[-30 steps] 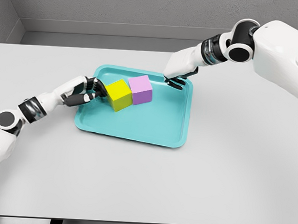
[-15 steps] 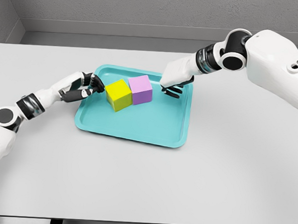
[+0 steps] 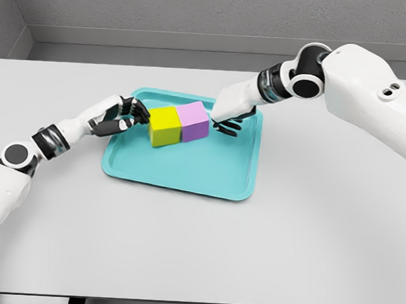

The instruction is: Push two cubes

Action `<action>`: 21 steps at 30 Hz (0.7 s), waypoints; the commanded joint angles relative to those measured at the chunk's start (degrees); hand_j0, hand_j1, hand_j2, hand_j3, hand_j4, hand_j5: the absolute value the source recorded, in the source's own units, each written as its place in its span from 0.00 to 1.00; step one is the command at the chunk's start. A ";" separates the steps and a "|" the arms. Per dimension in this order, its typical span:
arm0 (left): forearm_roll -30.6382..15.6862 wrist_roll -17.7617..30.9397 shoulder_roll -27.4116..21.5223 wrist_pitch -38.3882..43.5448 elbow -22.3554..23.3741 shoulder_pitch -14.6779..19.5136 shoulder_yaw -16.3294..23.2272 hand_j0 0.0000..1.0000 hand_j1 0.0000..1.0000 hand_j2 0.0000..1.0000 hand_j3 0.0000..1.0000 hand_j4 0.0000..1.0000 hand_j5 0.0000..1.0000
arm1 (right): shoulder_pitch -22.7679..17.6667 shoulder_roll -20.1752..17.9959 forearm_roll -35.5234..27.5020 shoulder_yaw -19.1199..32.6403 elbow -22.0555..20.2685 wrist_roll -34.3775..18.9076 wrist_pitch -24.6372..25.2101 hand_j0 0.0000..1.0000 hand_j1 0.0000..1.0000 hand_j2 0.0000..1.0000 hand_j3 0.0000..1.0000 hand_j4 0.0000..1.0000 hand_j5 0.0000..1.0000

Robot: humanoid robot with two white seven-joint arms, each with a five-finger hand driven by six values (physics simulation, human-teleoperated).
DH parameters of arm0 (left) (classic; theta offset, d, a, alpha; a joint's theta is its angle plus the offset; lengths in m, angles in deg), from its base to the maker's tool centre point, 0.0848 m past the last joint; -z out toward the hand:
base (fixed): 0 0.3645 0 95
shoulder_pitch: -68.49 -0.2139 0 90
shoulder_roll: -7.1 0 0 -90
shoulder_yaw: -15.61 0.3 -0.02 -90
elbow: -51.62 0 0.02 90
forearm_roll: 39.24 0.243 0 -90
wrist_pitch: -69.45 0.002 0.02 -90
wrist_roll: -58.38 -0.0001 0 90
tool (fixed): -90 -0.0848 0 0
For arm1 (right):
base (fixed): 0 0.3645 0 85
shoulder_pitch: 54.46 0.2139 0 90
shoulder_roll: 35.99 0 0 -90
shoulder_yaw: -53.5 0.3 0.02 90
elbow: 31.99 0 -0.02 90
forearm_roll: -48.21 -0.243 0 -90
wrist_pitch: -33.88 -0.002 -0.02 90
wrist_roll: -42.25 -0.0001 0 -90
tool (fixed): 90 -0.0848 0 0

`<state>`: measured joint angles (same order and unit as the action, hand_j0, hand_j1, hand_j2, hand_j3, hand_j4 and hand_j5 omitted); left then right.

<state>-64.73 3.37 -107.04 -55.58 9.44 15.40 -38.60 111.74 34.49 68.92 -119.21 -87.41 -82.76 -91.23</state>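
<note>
A teal tray lies on the pale grey worktop, a little left of the middle. In its far part two cubes sit side by side, touching: a yellow cube on the left and a purple cube on the right, the purple one slightly farther back.

The left robot hand comes in from the left over the tray's left rim, its dark fingers curled loosely and holding nothing, the fingertips right at the yellow cube's left face; whether they actually press it I cannot tell. The right robot hand reaches down from the upper right, above the tray's far right part, just beside the purple cube's right face. Its dark fingers are bent downward and slightly apart, gripping nothing, and a thin gap seems to remain between them and the cube
</note>
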 commanded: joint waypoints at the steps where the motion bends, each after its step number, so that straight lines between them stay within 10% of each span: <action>1: -0.08 0.01 0.23 0.03 0.61 0.00 -0.11 0.45 0.45 0.45 0.45 0.45 0.45 | 0.00 0.18 -0.14 0.08 0.05 0.01 0.11 0.14 0.14 0.14 0.14 0.14 0.14; 21: -0.35 0.01 -0.12 0.03 -3.78 -1.05 0.77 0.45 0.45 0.45 0.45 0.45 0.45 | 0.00 0.44 -0.14 0.17 -0.38 0.01 0.11 0.14 0.14 0.14 0.14 0.14 0.14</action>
<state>-64.69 3.39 -107.28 -55.62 6.19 14.35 -37.83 111.83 34.96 68.92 -119.12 -87.56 -82.76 -91.23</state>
